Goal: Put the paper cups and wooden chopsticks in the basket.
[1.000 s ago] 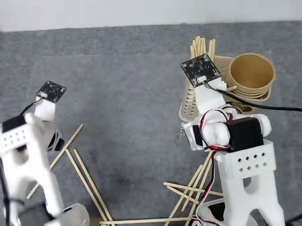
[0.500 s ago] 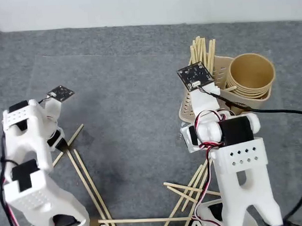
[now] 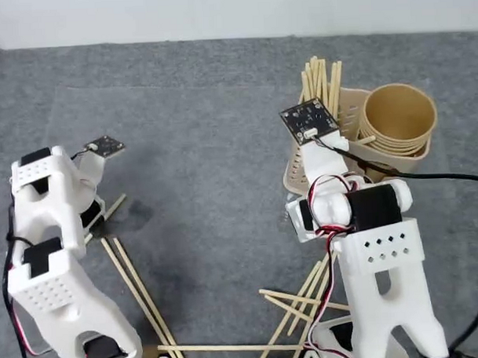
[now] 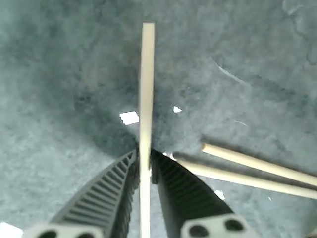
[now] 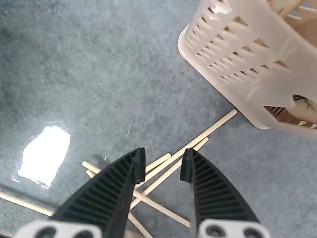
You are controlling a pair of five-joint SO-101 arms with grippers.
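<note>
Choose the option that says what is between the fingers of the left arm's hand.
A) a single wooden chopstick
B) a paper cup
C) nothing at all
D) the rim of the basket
A: in the left wrist view the left hand is shut on one wooden chopstick, which runs straight out ahead from between its fingers over the grey mat.

A pale slotted plastic basket [image 3: 300, 173] stands far right on the grey felt bench [image 3: 198, 125]. In it sit stacked tan paper cups [image 3: 398, 114], with upright wooden chopsticks [image 3: 322, 74] to their left. Crossed loose chopsticks [image 3: 294, 303] lie before the basket, under the right end effector [image 5: 163, 152]. At the left, the left end effector [image 4: 143, 154] clamps a single chopstick [image 4: 146, 74] beside a parallel pair [image 3: 141, 288].
</note>
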